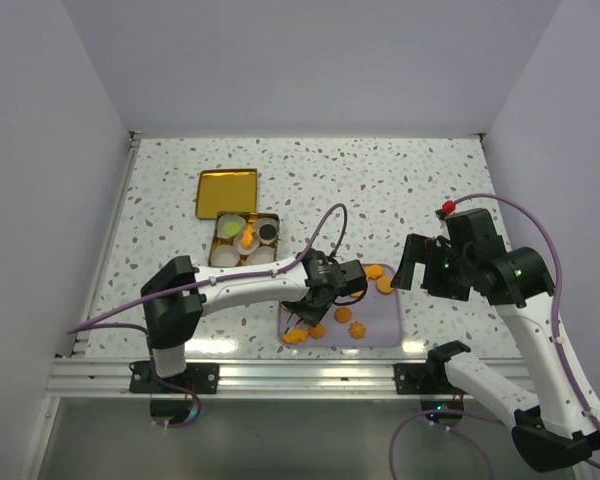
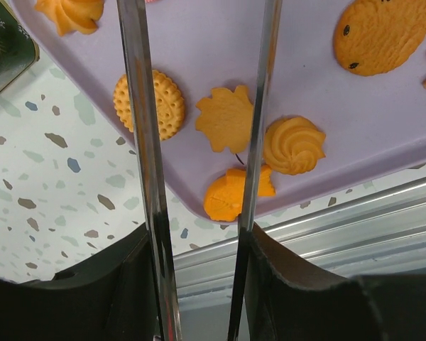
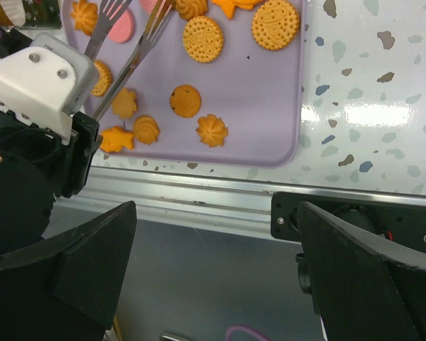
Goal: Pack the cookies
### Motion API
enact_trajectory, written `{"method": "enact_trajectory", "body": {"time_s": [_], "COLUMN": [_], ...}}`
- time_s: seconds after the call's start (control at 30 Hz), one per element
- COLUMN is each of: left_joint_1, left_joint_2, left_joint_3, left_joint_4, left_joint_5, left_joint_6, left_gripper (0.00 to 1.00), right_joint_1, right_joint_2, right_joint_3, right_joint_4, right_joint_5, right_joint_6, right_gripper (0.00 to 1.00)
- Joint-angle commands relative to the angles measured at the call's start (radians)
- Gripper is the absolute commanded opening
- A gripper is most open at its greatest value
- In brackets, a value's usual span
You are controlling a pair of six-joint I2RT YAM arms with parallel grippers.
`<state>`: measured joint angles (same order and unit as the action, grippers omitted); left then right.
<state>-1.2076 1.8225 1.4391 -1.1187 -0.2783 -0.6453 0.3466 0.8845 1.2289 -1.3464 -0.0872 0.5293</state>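
Observation:
Several orange cookies (image 1: 357, 328) lie on a lilac tray (image 1: 385, 325) at the near edge. My left gripper (image 1: 315, 290) hovers over the tray's left part, shut on a pair of metal tongs (image 2: 143, 142). In the left wrist view the tong blades stand apart over a leaf-shaped cookie (image 2: 227, 117). A round cookie (image 2: 167, 104) lies under the left blade and a swirl cookie (image 2: 295, 144) lies to the right. The forked tong tips (image 3: 128, 14) reach near a pink cookie (image 3: 121, 28). My right gripper (image 3: 216, 213) is open and empty, right of the tray.
An open tin (image 1: 245, 240) with white paper cups and a few cookies stands behind the tray's left. Its gold lid (image 1: 227, 190) lies farther back. The aluminium rail (image 1: 300, 375) runs along the table's near edge.

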Motion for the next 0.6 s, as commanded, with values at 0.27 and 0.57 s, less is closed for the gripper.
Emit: {"method": "enact_trajectory", "body": {"time_s": [0.27, 0.57], "left_joint_1": [-0.026, -0.026], "left_joint_2": [0.000, 0.035], "left_joint_3": [0.040, 0.075], "left_joint_4": [-0.079, -0.078], "left_joint_5": [-0.059, -0.061], "left_joint_6": [-0.031, -0.020], "left_gripper": [0.47, 0.47], "right_joint_1": [0.002, 0.003], "right_joint_2": [-0.002, -0.002], "right_joint_3": [0.007, 0.006], "right_joint_4": [-0.066, -0.065], "right_joint_5": [0.017, 0.020], "right_joint_6": [-0.018, -0.022], "right_gripper": [0.99, 0.99]}}
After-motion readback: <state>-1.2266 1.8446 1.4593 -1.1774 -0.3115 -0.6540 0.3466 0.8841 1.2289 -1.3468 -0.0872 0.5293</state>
